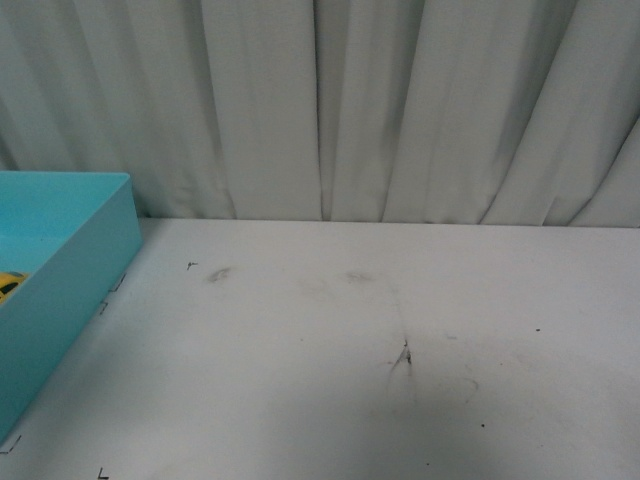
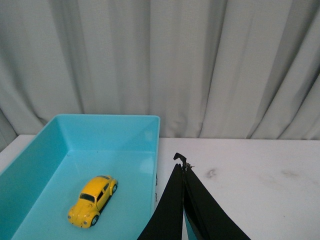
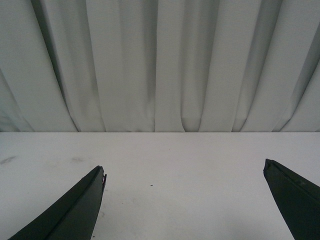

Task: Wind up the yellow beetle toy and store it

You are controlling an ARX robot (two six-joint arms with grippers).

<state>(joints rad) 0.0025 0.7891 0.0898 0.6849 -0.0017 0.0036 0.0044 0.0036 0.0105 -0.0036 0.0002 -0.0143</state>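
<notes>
In the front view only a sliver of the small glossy yellow Beetle-shaped toy car (image 1: pixel 8 285) showed. It was cut off by the picture's left edge and lay inside the open turquoise plastic bin (image 1: pixel 80 270), which was cropped on the same side. Neither arm appeared in that view.

The left wrist view showed the yellow Beetle-shaped toy car (image 2: pixel 93 201) whole, on its wheels on the bin floor, clear of every wall. The bin's near end ran out of the picture. The left gripper (image 2: pixel 181 162) covered part of the bin wall nearest it. Its black fingers were pressed together at the tips with nothing between them.

Only the two dark finger ends of the right gripper (image 3: pixel 184 170) were in view, the rest cropped. They were spread wide apart and held nothing, with bare white tabletop (image 3: pixel 165 155) between them. Faint dark scuffs (image 1: pixel 402 358) marked the table. A pale grey curtain (image 1: pixel 350 100) in heavy folds closed off everything behind it.
</notes>
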